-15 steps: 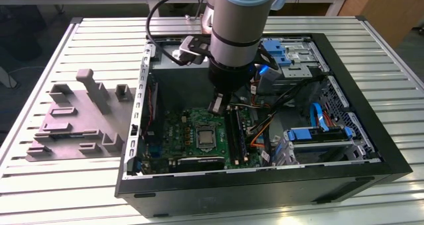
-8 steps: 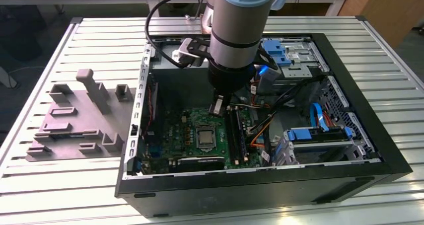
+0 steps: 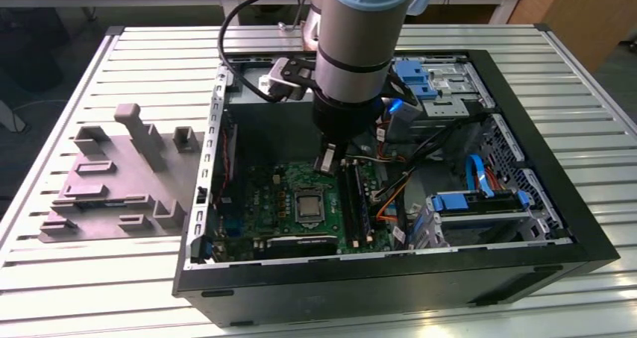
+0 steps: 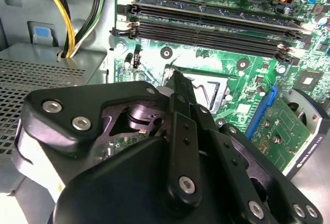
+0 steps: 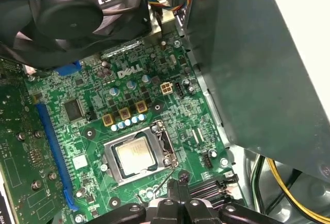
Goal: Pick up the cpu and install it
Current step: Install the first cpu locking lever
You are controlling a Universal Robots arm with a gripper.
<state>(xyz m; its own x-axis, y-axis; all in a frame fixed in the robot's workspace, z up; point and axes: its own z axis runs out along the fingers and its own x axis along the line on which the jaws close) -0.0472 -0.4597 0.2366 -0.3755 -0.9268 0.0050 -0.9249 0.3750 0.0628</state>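
Observation:
The cpu (image 5: 135, 154), a small square chip with a pale silvery top, lies flat inside the metal-framed socket (image 5: 164, 142) on the green motherboard (image 5: 129, 92). In the first wrist view my gripper (image 5: 180, 187) hovers just beside the socket's corner, its dark fingers pressed together with nothing between them. A thin wire lever (image 5: 164, 181) rises from the socket near the fingertips. In the exterior view the gripper (image 3: 326, 165) hangs inside the open computer case, just above the socket (image 3: 309, 204). The second wrist view shows the gripper (image 4: 175, 75) partly hiding the socket (image 4: 211, 87).
Black memory slots (image 4: 206, 26) run beside the socket. A black fan (image 5: 72, 13) and a blue slot (image 5: 51, 147) border it. Cables (image 3: 398, 181) and blue drive bays (image 3: 478, 204) fill the case's exterior-view right. A grey moulded tray (image 3: 110, 185) sits outside the case on the slatted table (image 3: 80, 278).

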